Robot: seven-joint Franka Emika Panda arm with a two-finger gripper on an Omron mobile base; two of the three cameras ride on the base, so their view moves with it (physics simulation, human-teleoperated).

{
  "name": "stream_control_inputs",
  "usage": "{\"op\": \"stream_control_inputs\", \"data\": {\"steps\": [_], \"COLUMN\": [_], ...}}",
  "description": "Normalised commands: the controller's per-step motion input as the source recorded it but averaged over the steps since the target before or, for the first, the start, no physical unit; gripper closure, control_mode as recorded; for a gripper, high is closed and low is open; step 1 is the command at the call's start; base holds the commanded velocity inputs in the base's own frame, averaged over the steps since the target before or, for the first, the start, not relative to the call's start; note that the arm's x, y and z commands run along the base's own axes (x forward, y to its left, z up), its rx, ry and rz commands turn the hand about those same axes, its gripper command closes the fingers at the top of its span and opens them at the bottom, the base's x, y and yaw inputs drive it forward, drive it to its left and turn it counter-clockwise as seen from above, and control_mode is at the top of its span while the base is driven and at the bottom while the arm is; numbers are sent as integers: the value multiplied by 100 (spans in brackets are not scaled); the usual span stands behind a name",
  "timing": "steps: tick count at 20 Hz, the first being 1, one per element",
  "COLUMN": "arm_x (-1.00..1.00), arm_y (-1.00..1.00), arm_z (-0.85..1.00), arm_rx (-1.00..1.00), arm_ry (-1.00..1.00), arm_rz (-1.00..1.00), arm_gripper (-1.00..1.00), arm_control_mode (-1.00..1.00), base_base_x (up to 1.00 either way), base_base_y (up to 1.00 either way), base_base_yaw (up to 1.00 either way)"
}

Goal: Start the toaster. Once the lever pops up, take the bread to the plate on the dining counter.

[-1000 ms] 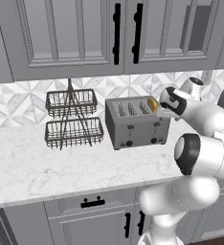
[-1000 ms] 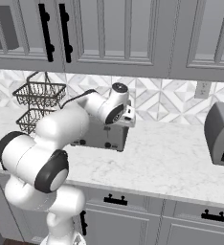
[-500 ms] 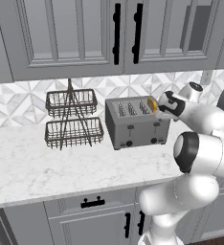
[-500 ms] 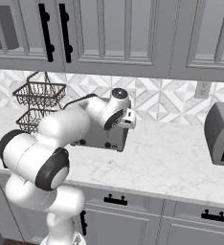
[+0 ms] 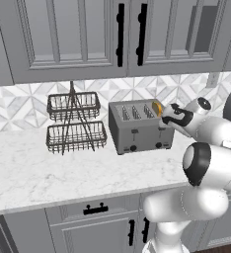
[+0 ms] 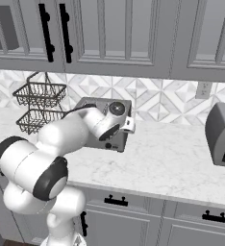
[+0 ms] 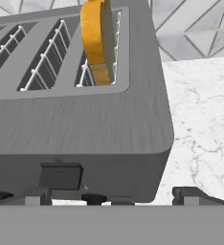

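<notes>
White marble worktop (image 5: 48, 173) under grey cupboards holds the toaster (image 5: 139, 126) in the middle of the left base view. My gripper (image 5: 168, 114) is wide open with nothing in it, by its right end. The bread (image 7: 97, 38) stands in the end slot.

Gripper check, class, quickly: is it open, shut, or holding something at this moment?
Gripper: open, holding nothing; its tips sit at the front of the toaster, and the bread stands in the end slot.
</notes>
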Motion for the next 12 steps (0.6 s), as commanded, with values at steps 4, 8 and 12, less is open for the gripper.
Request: {"op": "stream_control_inputs", "data": {"steps": [4, 8, 12], "arm_x": [3, 5, 7], "arm_y": [4, 1, 0], "arm_z": [0, 0, 0], "arm_rx": [0, 0, 0], "arm_ry": [0, 0, 0], "arm_rz": [0, 0, 0], "arm_gripper": [-100, -100, -100], "arm_control_mode": [-100, -100, -100], "base_base_x": [0, 0, 0], "base_base_y": [0, 0, 0], "base_base_yaw": [0, 0, 0]}}
